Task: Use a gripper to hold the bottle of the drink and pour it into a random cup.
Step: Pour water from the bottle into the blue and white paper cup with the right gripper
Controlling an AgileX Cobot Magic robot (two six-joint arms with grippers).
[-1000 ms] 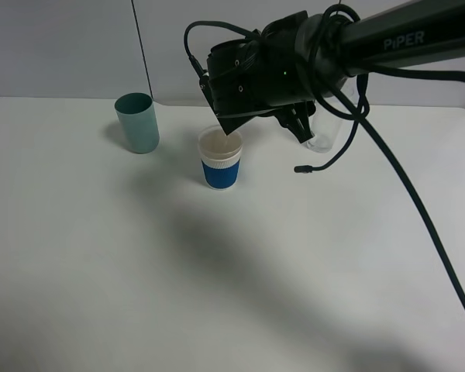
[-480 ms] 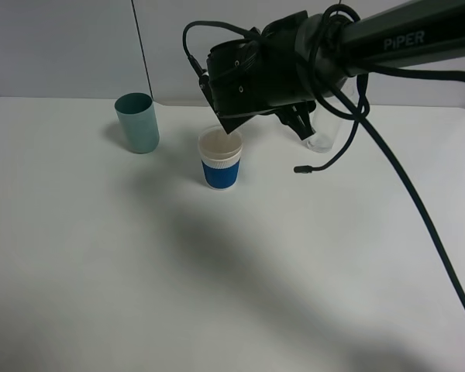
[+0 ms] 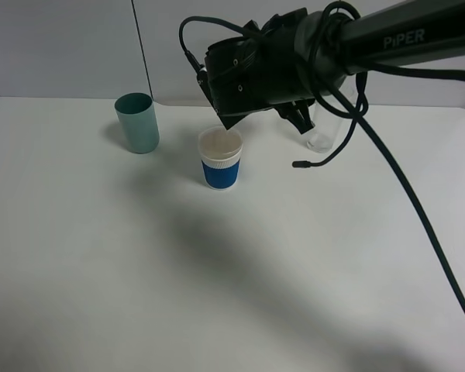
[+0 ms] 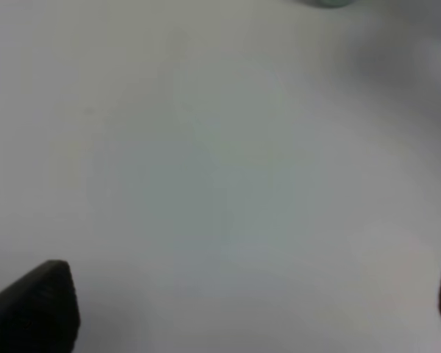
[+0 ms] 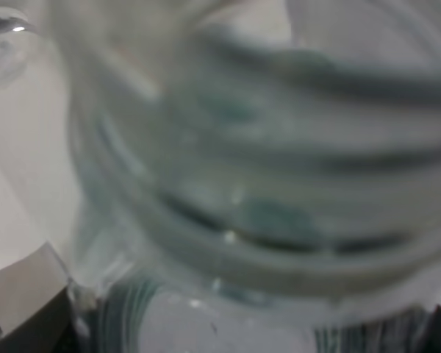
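the right gripper (image 3: 234, 115) is clamping its jaws on the bottle of the drink (image 5: 279, 184), tipping it over the blue paper cup (image 3: 220, 159) just beneath them. the left gripper (image 4: 239, 309) is holding its jaws open. tilting too fast risks splashing drink past the rim onto the tabletop (image 3: 139, 271).

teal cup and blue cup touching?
Apart. The exterior high view shows a strip of bare table between the teal cup and the blue cup.
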